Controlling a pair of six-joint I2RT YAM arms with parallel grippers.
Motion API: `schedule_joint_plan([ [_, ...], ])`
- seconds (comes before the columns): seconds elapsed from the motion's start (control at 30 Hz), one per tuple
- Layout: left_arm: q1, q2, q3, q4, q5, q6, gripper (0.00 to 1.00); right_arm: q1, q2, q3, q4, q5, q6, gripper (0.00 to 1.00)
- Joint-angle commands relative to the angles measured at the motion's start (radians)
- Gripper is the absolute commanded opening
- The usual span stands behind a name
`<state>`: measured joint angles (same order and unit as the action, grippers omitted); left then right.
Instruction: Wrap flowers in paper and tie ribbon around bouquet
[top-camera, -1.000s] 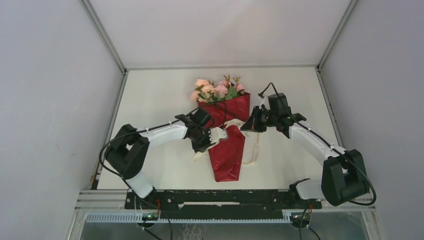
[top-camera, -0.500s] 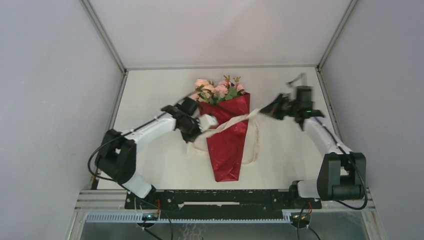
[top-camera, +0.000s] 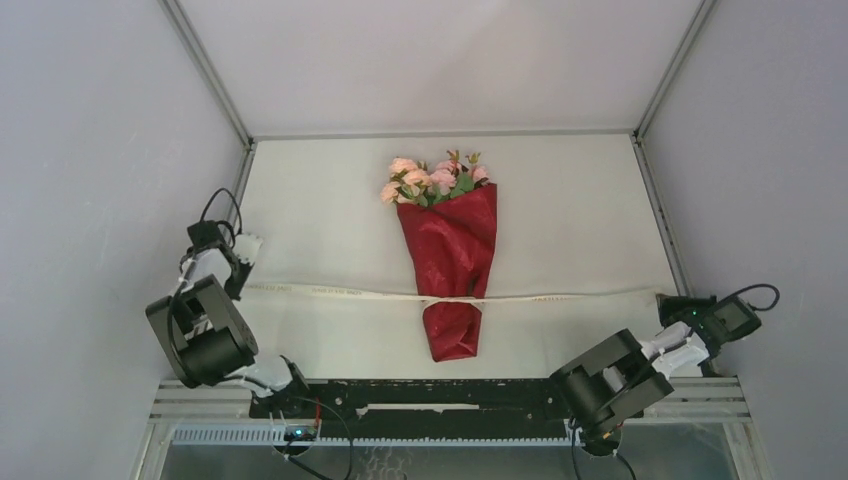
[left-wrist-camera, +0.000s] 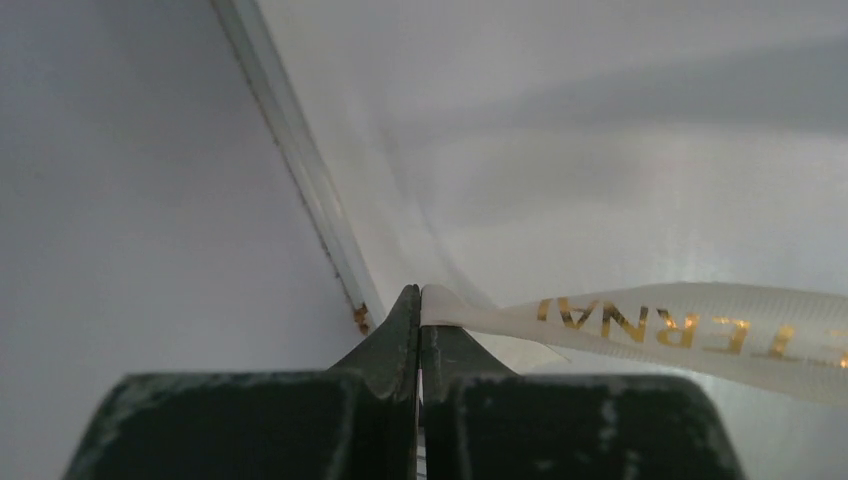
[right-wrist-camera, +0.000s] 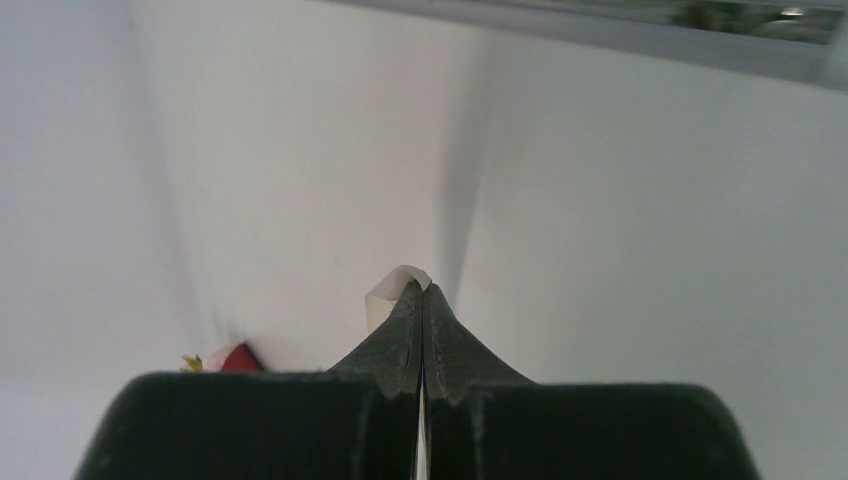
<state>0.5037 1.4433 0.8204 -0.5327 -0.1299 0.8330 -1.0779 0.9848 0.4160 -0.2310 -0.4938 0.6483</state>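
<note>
My left gripper (left-wrist-camera: 420, 300) and right gripper (right-wrist-camera: 421, 292) each pinched a ribbon (top-camera: 340, 291) end, taut between them, seemingly cinching the bouquet (top-camera: 452, 250).

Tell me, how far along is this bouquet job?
Done: the flowers sit wrapped in the red paper cone. In hand: the ribbon runs taut across the cone's pinched waist, left tool and right tool each shut on one end. To do: whether a knot is finished I cannot tell; both ends need releasing.

White table (top-camera: 330, 200), pale grey walls (top-camera: 90, 150) three sides, metal corner rails (top-camera: 205, 70), even light.
</note>
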Motion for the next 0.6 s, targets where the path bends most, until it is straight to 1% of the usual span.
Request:
schedule_joint_plan([
  [0.0, 0.116, 0.059, -0.006, 0.245, -0.142, 0.099, 0.00, -0.100, 0.029, -0.009, 0.079, -0.063, -0.032, 0.00],
  [0.1, 0.169, 0.091, 0.017, 0.302, -0.168, 0.126, 0.00, -0.119, 0.020, 0.008, 0.081, -0.063, -0.028, 0.00],
  [0.17, 0.178, 0.096, 0.031, 0.297, -0.158, 0.137, 0.00, -0.037, -0.010, 0.035, 0.053, -0.024, -0.063, 0.00],
  [0.23, 0.166, 0.085, 0.048, 0.221, -0.095, 0.132, 0.00, 0.137, -0.052, 0.061, 0.034, 0.040, -0.103, 0.00],
  [0.27, 0.151, 0.070, 0.054, 0.188, -0.060, 0.122, 0.00, 0.249, -0.086, 0.079, 0.024, 0.082, -0.126, 0.00],
  [0.37, 0.058, 0.033, 0.075, 0.107, 0.008, 0.071, 0.00, 0.565, -0.129, 0.145, 0.030, 0.155, -0.174, 0.00],
  [0.47, -0.067, 0.011, 0.147, 0.003, 0.072, -0.005, 0.00, 0.881, -0.081, 0.268, 0.026, 0.216, -0.221, 0.00],
  [0.5, -0.114, 0.009, 0.178, -0.033, 0.093, -0.029, 0.00, 0.989, -0.049, 0.321, 0.019, 0.240, -0.253, 0.00],
  [0.53, -0.173, 0.009, 0.222, -0.062, 0.112, -0.051, 0.00, 1.137, -0.008, 0.399, 0.006, 0.259, -0.287, 0.00],
  [0.57, -0.214, 0.011, 0.256, -0.090, 0.121, -0.067, 0.00, 1.230, 0.039, 0.461, -0.012, 0.258, -0.321, 0.00],
])
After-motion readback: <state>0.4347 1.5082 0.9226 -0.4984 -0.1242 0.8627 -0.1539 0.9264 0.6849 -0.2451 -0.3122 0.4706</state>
